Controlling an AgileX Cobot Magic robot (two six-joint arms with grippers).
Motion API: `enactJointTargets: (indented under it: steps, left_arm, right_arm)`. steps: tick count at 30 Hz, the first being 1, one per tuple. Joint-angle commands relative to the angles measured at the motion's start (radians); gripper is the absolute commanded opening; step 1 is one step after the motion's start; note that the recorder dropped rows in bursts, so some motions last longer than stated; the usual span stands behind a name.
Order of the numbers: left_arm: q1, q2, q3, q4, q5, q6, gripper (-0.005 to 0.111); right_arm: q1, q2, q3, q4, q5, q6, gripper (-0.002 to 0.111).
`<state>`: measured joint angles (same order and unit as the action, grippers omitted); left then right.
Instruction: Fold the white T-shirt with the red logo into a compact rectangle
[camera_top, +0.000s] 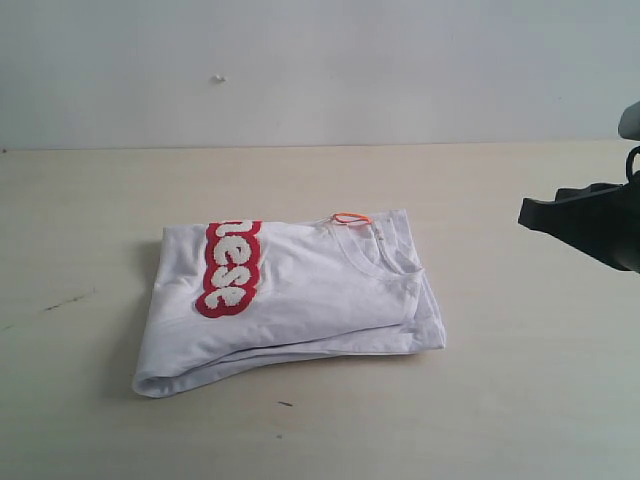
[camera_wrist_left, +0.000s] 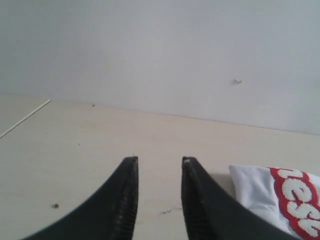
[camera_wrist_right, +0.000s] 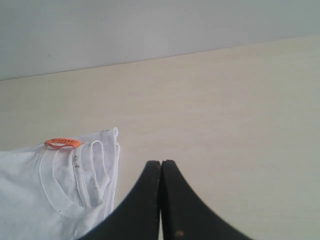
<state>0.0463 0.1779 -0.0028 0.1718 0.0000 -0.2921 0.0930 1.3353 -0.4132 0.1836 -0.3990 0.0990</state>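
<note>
Exterior view. STUDENT: Where did the white T-shirt (camera_top: 300, 295) lie, and in what form?

TUTOR: It lay on the worktop (camera_top: 520, 390) as a rough rectangle of several stacked layers. The red logo (camera_top: 230, 268) crossed one end of the shirt. The orange tag (camera_top: 351, 217) and ribbed collar (camera_top: 385, 258) sat at the opposite end. The edge farthest from the tag bulged in a rounded roll and was not pressed flat.

STUDENT: And the two tools?

TUTOR: The left tool (camera_wrist_left: 159, 161) stood off the logo end of the shirt, jaws apart with nothing between them. The right tool (camera_wrist_right: 161, 163) hung off the collar end, clear of the shirt, jaws pressed together and empty. Neither touched the cloth.

STUDENT: How would the shirt handle?

TUTOR: By its look it was light, soft and limp. It would sag wherever unsupported, and the layers would likely slip over one another if only the top one were pinched. The fuzzy lettering probably made that strip thicker and slightly stiffer. Nothing seemed fragile.

STUDENT: Where, then, to take hold?

TUTOR: A folded edge or corner was judged best, with the jaws closing over all layers together. The collar offered a firmer bite, but lifting by it alone would probably undo the fold.
</note>
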Motion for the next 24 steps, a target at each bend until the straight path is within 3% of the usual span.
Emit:
enactJointTargets:
  steps: [1, 11, 24]
  left_arm:
    - [0.027, -0.042, 0.003, -0.001, 0.128, -0.028, 0.031]
    - [0.023, -0.054, 0.003, -0.005, 0.194, -0.028, 0.031]
    - [0.023, -0.069, 0.003, -0.027, 0.136, -0.047, 0.031]
  right_arm:
    - [-0.001, -0.009, 0.004, 0.0, -0.014, 0.0, 0.0]
    - [-0.001, -0.009, 0.004, 0.0, -0.014, 0.0, 0.0]
    - [-0.001, -0.009, 0.004, 0.0, -0.014, 0.0, 0.0]
